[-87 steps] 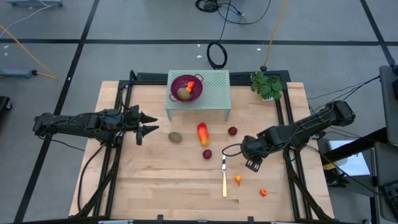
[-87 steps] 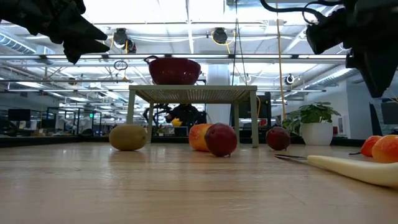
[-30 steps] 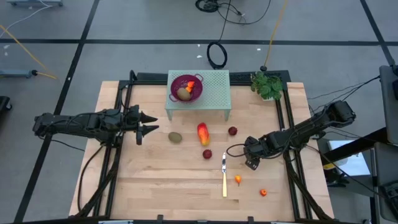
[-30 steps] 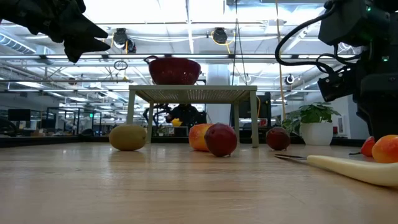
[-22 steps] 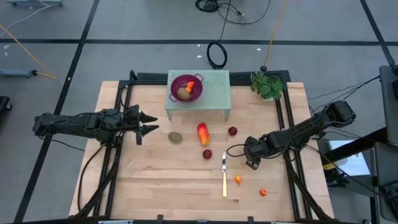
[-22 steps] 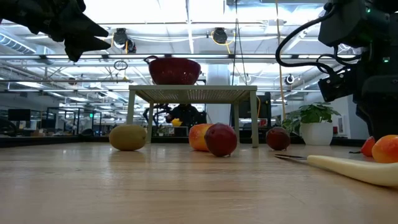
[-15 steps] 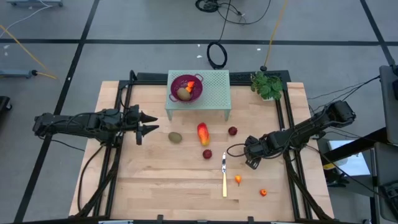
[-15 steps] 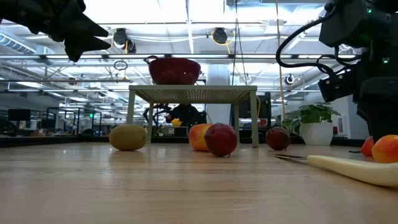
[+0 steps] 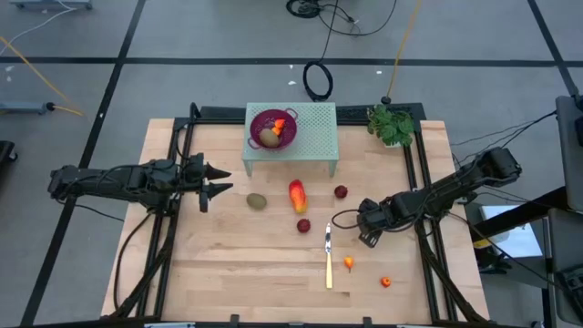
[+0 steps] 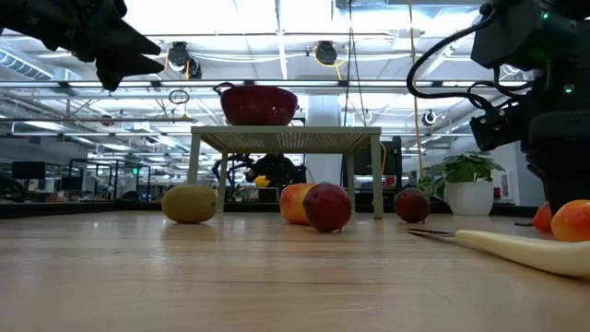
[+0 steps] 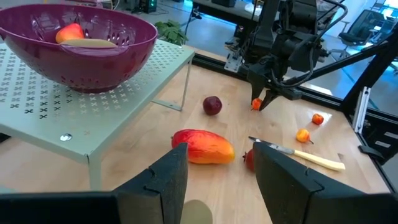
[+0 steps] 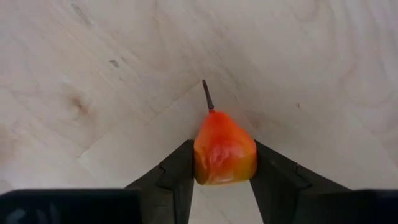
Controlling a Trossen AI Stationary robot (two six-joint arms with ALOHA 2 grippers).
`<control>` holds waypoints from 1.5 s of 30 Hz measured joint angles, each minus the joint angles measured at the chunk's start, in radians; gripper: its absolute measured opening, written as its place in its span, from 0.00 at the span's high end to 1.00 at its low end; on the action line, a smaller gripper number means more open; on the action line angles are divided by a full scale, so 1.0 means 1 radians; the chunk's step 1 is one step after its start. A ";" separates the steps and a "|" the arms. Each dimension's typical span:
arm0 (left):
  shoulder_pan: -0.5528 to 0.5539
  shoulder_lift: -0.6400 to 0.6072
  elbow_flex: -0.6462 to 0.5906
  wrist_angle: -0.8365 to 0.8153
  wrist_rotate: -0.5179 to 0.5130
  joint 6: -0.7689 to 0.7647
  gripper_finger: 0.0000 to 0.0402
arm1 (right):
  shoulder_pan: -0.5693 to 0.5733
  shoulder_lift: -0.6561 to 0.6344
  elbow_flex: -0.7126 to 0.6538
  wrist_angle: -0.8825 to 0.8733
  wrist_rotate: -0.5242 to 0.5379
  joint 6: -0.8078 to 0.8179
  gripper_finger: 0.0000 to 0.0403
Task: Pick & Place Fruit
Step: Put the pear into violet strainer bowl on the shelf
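Purple colander (image 9: 272, 128) on the green stand holds a brown-green oval and an orange piece: two placed. Right gripper (image 12: 224, 163), right of the colander's stand, pinches a small stemmed orange fruit (image 12: 224, 149) on the worktop. Left gripper (image 9: 221, 180) waits, half-open, left of the colander. Seven fruits remain out.

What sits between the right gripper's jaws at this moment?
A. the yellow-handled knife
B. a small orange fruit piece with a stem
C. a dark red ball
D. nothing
B: the right wrist view shows the small orange piece wedged between the jaws of the right gripper, just above the wooden table.
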 joint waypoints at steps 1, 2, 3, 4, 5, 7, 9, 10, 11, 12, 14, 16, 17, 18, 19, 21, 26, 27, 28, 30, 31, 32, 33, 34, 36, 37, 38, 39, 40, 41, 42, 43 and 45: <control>0.000 0.000 0.000 0.000 0.000 0.005 0.55 | 0.000 -0.006 0.000 0.010 -0.011 0.001 0.69; 0.000 0.000 0.000 0.000 0.000 0.009 0.55 | 0.000 -0.013 0.000 0.025 -0.022 0.007 0.69; 0.000 0.000 0.000 0.000 0.000 0.013 0.55 | 0.000 -0.023 0.000 0.035 -0.035 0.012 0.69; 0.000 0.000 0.000 0.000 0.000 0.015 0.55 | 0.000 -0.035 0.000 0.048 -0.040 0.014 0.69; 0.000 0.000 0.000 0.000 0.000 0.017 0.55 | 0.000 -0.046 0.000 0.069 -0.041 0.015 0.69; 0.000 0.000 0.000 0.000 0.000 0.020 0.55 | 0.000 -0.071 0.000 0.105 -0.036 0.015 0.69; 0.000 0.000 0.000 0.000 0.000 0.020 0.55 | -0.001 -0.097 0.000 0.152 -0.034 0.016 0.69; 0.000 0.000 0.000 0.000 0.000 0.022 0.55 | 0.000 -0.111 0.001 0.170 -0.034 0.016 0.69; 0.000 0.000 0.000 0.000 0.000 0.028 0.55 | 0.000 -0.125 0.001 0.187 -0.034 0.016 0.69; 0.000 0.000 0.000 0.000 0.000 0.034 0.55 | 0.000 -0.137 0.001 0.205 -0.034 0.016 0.69; 0.000 0.000 0.000 0.000 0.000 0.044 0.55 | -0.001 -0.161 0.001 0.248 -0.033 0.015 0.69; 0.000 0.000 0.000 -0.001 0.000 0.054 0.55 | 0.000 -0.185 0.001 0.292 -0.032 0.003 0.69; 0.000 0.000 0.000 0.000 0.000 0.056 0.55 | 0.000 -0.194 0.001 0.322 -0.031 -0.006 0.69; 0.000 0.000 0.000 -0.001 0.000 0.057 0.55 | 0.000 -0.204 0.001 0.351 -0.030 -0.017 0.69; 0.000 0.000 0.000 -0.001 0.000 0.057 0.55 | 0.000 -0.211 0.001 0.382 -0.029 -0.031 0.69; 0.000 0.000 0.000 -0.001 0.000 0.057 0.55 | -0.005 -0.223 0.001 0.457 -0.029 -0.075 0.69; 0.000 0.000 0.000 -0.002 0.000 0.059 0.55 | -0.024 -0.229 0.001 0.645 0.009 -0.240 0.69; 0.000 0.000 0.000 -0.002 0.000 0.059 0.55 | -0.027 -0.229 0.001 0.680 0.019 -0.283 0.69; 0.000 0.000 0.000 -0.002 0.000 0.060 0.55 | -0.032 -0.229 0.001 0.716 0.025 -0.321 0.69; 0.000 0.000 0.000 -0.002 0.000 0.061 0.55 | -0.043 -0.229 0.001 0.786 0.039 -0.394 0.69; 0.000 0.000 0.000 -0.002 0.000 0.061 0.55 | -0.047 -0.229 0.001 0.823 0.049 -0.426 0.69; 0.000 0.000 0.000 -0.002 0.000 0.062 0.55 | -0.054 -0.229 0.001 0.861 0.051 -0.458 0.69; 0.000 0.000 0.000 -0.002 0.000 0.064 0.55 | -0.060 -0.229 0.001 0.898 0.051 -0.491 0.69; 0.000 0.000 0.000 -0.002 0.000 0.065 0.55 | -0.066 -0.229 0.001 0.939 0.051 -0.521 0.69; 0.000 0.000 0.000 -0.002 0.000 0.065 0.55 | -0.078 -0.229 0.001 1.012 0.051 -0.575 0.69; 0.000 0.000 0.000 -0.002 0.000 0.065 0.55 | -0.083 -0.229 0.001 1.046 0.050 -0.604 0.69; 0.000 0.000 0.000 -0.002 0.000 0.065 0.55 | -0.087 -0.229 0.001 1.079 0.050 -0.635 0.69; 0.000 0.000 0.000 -0.002 0.000 0.065 0.55 | -0.091 -0.229 0.001 1.113 0.050 -0.668 0.69; 0.000 0.000 0.000 -0.002 0.000 0.065 0.55 | -0.095 -0.229 0.001 1.144 0.050 -0.698 0.69; 0.000 0.000 0.000 -0.002 0.000 0.065 0.55 | -0.099 -0.229 0.001 1.175 0.050 -0.729 0.69; 0.000 0.000 0.000 -0.002 0.000 0.065 0.55 | -0.103 -0.229 0.001 1.201 0.050 -0.759 0.69; 0.000 0.000 0.000 -0.002 0.000 0.065 0.55 | -0.107 -0.229 0.001 1.225 0.050 -0.788 0.69; 0.000 0.000 0.000 -0.002 0.000 0.065 0.55 | -0.117 -0.229 0.001 1.271 0.049 -0.839 0.69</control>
